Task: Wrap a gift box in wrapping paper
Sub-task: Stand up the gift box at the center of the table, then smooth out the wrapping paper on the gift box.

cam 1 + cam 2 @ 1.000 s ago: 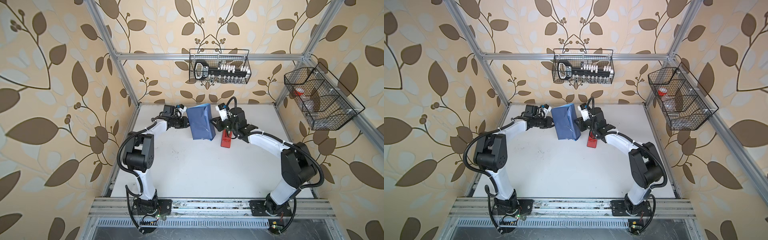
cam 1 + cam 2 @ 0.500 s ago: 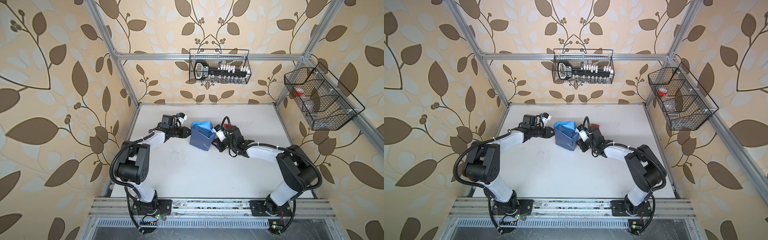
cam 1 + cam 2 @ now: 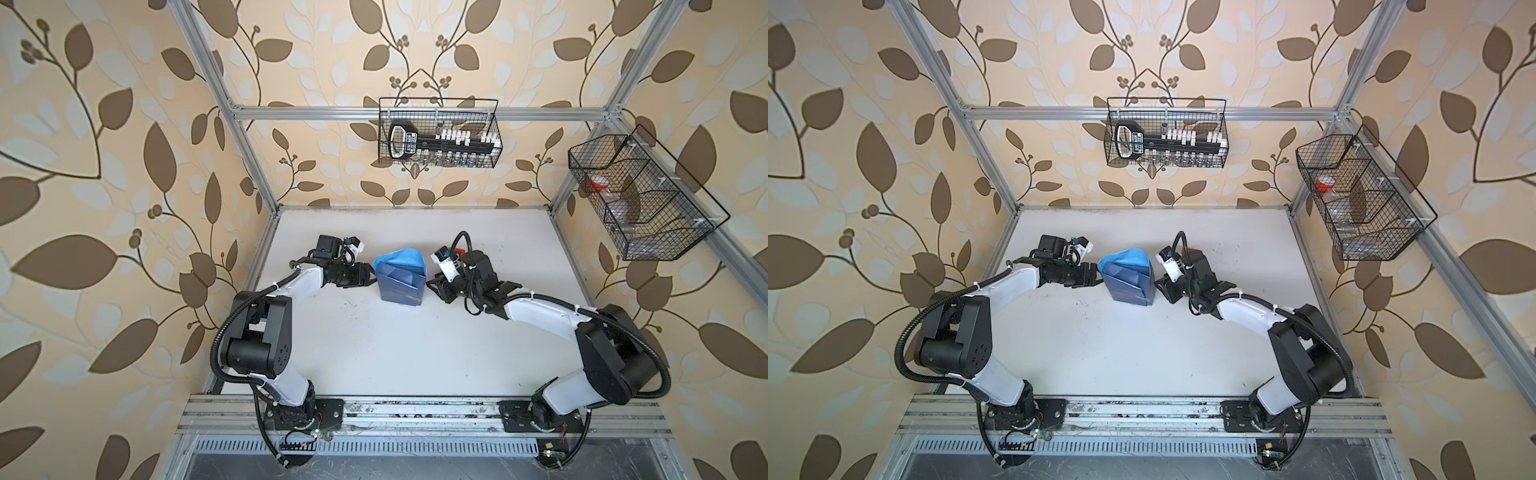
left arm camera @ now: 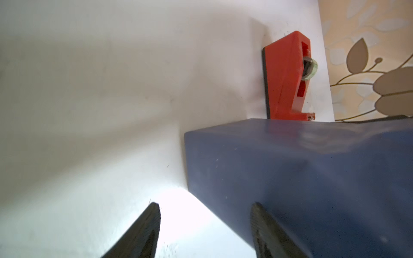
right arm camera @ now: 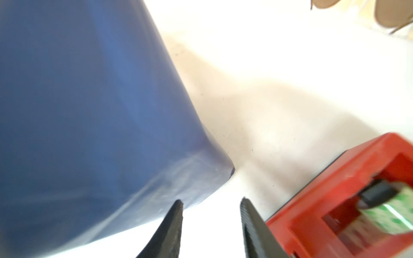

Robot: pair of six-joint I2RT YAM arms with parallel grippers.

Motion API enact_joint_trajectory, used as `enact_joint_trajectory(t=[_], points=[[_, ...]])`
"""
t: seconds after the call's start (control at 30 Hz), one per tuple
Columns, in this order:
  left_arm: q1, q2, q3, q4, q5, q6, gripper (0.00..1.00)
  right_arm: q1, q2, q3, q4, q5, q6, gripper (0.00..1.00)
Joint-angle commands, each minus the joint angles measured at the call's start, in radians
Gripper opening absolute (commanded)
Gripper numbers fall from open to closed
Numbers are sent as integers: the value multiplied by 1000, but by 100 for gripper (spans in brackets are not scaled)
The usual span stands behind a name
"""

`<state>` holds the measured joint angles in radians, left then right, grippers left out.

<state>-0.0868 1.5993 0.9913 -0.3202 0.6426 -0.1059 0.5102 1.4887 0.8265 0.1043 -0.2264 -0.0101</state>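
1. While both arms reach in low over the white table [image 3: 415, 357], the wrapping paper [image 3: 400, 287] stands on it as a folded parcel, on the far half of the table and between the two grippers
2. Its dark slate-blue face is turned outward in both top views; a light sky-blue flap [image 3: 1124, 259] curls over at the end nearest the back wall
3. The gift box does not show on its own; it is probably inside the paper, though no view shows any bare surface of it
4. The left gripper [image 3: 369, 276] sits just beside the parcel's left side; in the left wrist view its jaws are spread wide around nothing, with one finger [image 4: 149, 225] over bare table and the other in front of the paper's dark side; whether that one touches the paper I cannot tell
5. The right gripper [image 3: 433, 286] lies close to the parcel's right side; the right wrist view shows its jaws apart with only white table between them, and a lower corner of the parcel [image 5: 223, 172] just beyond one finger [image 5: 173, 225]
6. A red tape dispenser [image 5: 335, 201] rests on the table next to the right gripper, on the far side of the parcel from the left arm [image 4: 287, 76]
7. Two black wire baskets hang on the frame: one on the back rail [image 3: 438, 133], one on the right rail [image 3: 642, 199]
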Motion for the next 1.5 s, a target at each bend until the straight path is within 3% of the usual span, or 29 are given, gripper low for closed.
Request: enact_joint_trajectory(t=[0.0, 0.13, 0.23, 0.33, 0.4, 0.47, 0.5, 0.6, 0.67, 0.8, 0.93, 1.2, 1.37, 1.47], points=[[64, -78, 49, -90, -14, -15, 73, -17, -85, -21, -94, 10, -29, 48], [136, -112, 195, -237, 18, 58, 75, -35, -186, 52, -272, 10, -41, 46], [142, -87, 414, -467, 89, 285, 71, -22, -212, 203, -428, 15, -38, 39], [129, -94, 553, -592, 217, 604, 70, 1, -144, 404, -576, -11, -13, 30], [94, -97, 642, -757, 269, 979, 73, 25, -46, 591, -697, -30, 9, 26], [55, -73, 716, -993, 293, 1382, 87, 45, 52, 743, -797, -59, 25, 24], [24, -62, 738, -1069, 259, 1519, 94, 58, 104, 809, -837, -74, 25, 24], [-60, -39, 771, -1134, 107, 1661, 98, 91, 237, 989, -969, -57, 46, 23], [-71, -24, 785, -1188, 83, 1743, 99, 104, 305, 1092, -1062, -105, 27, 26], [-78, -32, 740, -1185, 75, 1824, 99, 111, 342, 1103, -1088, -197, 13, 41], [-86, -24, 731, -1161, 46, 1816, 99, 118, 370, 1122, -1093, -253, 4, 49], [-85, -29, 691, -1116, -2, 1792, 99, 194, 420, 1145, -1164, -116, -211, 72], [-71, -21, 720, -1123, 6, 1720, 99, 229, 452, 1161, -1186, -27, -276, 75], [-63, -34, 704, -1092, -11, 1690, 99, 248, 465, 1165, -1188, 95, -318, 79]])
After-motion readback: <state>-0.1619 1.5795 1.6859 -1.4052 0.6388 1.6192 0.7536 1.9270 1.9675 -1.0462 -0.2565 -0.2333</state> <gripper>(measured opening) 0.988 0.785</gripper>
